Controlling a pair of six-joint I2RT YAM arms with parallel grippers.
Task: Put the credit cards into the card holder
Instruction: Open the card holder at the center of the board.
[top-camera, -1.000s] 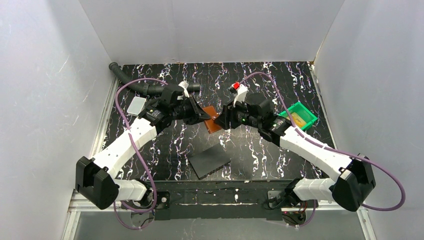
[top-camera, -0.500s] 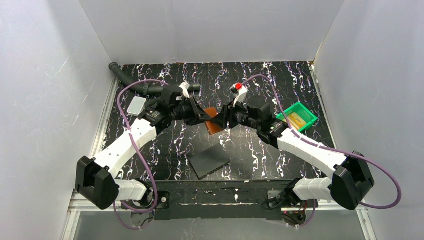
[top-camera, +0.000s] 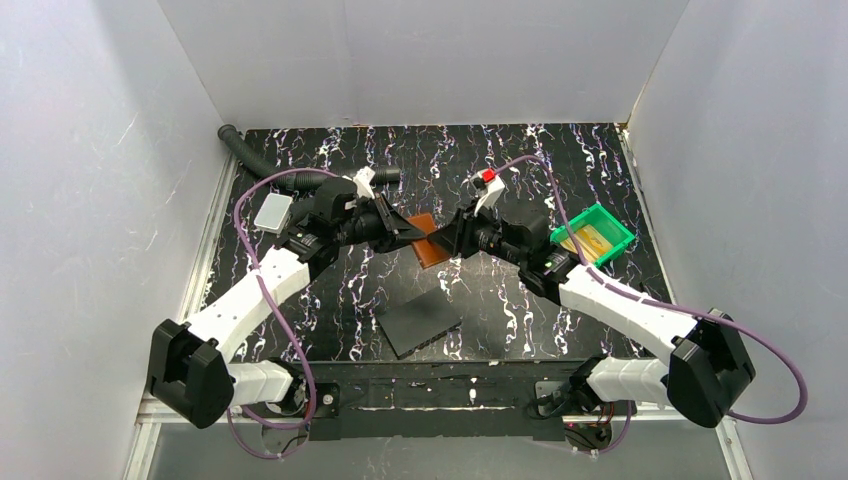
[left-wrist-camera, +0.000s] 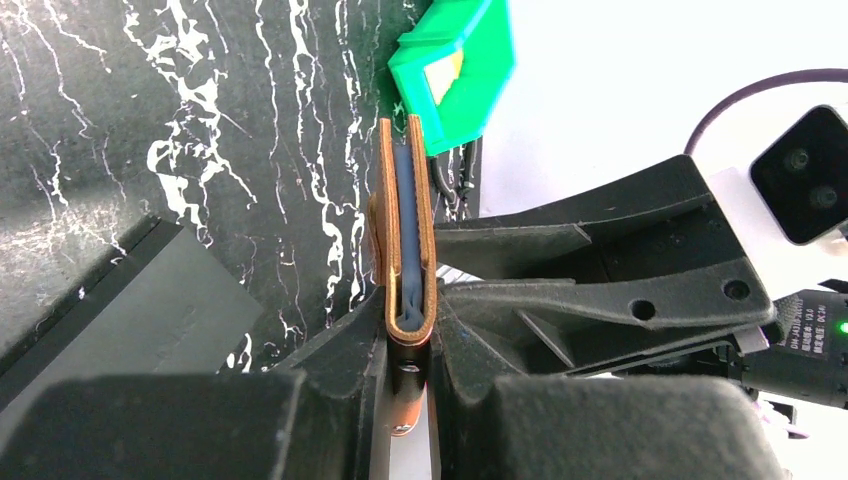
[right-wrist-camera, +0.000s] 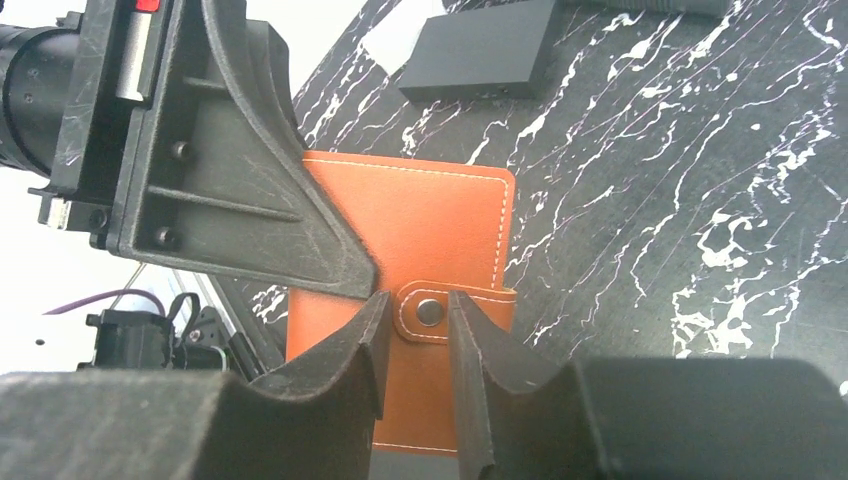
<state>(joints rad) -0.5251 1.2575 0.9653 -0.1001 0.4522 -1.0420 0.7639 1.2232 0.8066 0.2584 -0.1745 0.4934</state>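
Holder: the card holder is between the two grippers, over the middle of the table, well left of the green bin. It seems to be held off the surface, but this is not sure.

Left gripper: the left gripper is closed tight on the folded side of the holder. In the left wrist view the holder stands on edge, its leaves together.

Right gripper: the right gripper has its jaws part-open, one finger on each side of the snap tab. Nothing is clearly held. I cannot tell if the fingers touch the tab.

Key relation: the long axis of the holder runs across the left gripper's reach. The tab is about midway along the holder's length, straight ahead of the right fingers, so the right arm is the one placed to unsnap it — as I judge the step.

Cards: the yellow cards lie in the bin, beside the right arm and far from the left arm.

Hidden: a blue-grey layer shows between the leaves in the left wrist view — card or lining, I cannot say. The slots inside are not visible. How many cards are in the bin is too small to read.
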